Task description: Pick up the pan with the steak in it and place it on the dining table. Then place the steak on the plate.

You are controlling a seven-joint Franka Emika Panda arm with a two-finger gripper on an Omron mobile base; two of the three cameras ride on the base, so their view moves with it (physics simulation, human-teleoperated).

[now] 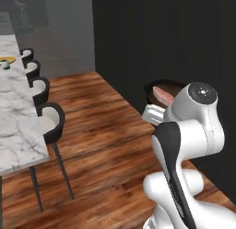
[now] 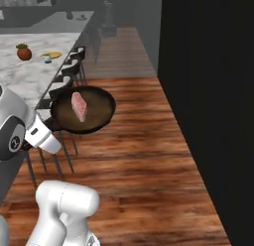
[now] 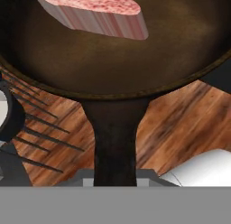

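Above the wooden floor (image 2: 144, 155), beside the dining table (image 2: 30, 76), the pan (image 2: 94, 113) is being held in the air by its short dark handle (image 3: 115, 146). Inside the pan the steak (image 2: 79, 106) is lying, near the middle of the dark bottom, and nothing else is being carried in it. From the hand view the handle is running down to the gripper (image 3: 115, 182), but the finger tips are being hidden by it, so it cannot be told how tightly they are pressed on it; the pan is being kept off the floor through this handle only. In the left base view the pan (image 1: 161, 87) with the steak (image 1: 163, 95) is partly being covered by the white arm. On the far part of the dining table, to the left, the plate (image 2: 52, 55) is standing, with a small mug (image 2: 47, 58) just beside it and a terracotta plant pot (image 2: 24, 53) near them. Dark stools (image 2: 74, 66) are being lined along the table's edge, between the table and the pan.
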